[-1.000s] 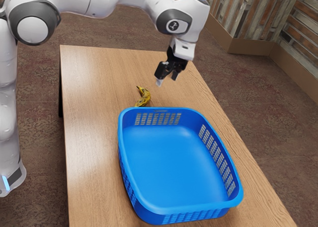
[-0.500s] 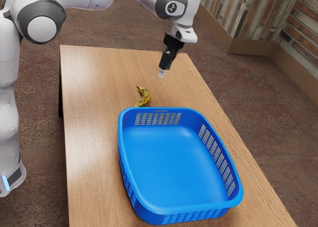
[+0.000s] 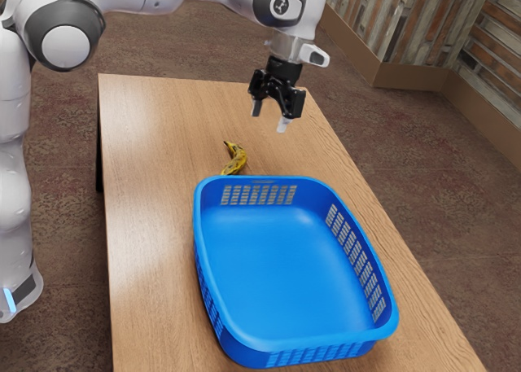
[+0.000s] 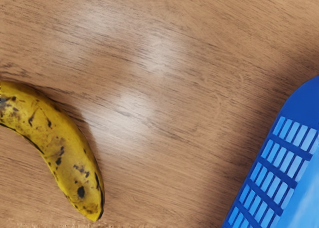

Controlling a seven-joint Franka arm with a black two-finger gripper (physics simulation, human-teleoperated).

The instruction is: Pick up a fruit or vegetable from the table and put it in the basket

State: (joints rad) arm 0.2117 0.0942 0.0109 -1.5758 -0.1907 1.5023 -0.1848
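My gripper (image 3: 269, 119) hangs above the table, its two fingers apart with nothing between them. It is up and toward the exterior view's right from the banana (image 3: 236, 158). That banana, yellow with dark spots, lies on the wood beside the basket's far wall, its lower end partly hidden behind the rim. The blue basket (image 3: 210, 262) stands on the table with a bare floor inside. In the wrist view the curved banana (image 4: 62, 145) lies on the wood, with bare table between it and the slotted basket wall (image 4: 269, 175).
The wooden table (image 3: 155, 225) runs beneath everything, its long edge passing close by the basket. A plank wall (image 3: 407, 22) rises from the floor beyond the table.
Over the last second my hand has shifted slightly toward the exterior view's left and has turned, so both fingers now show apart. The banana and basket have stayed where they were.
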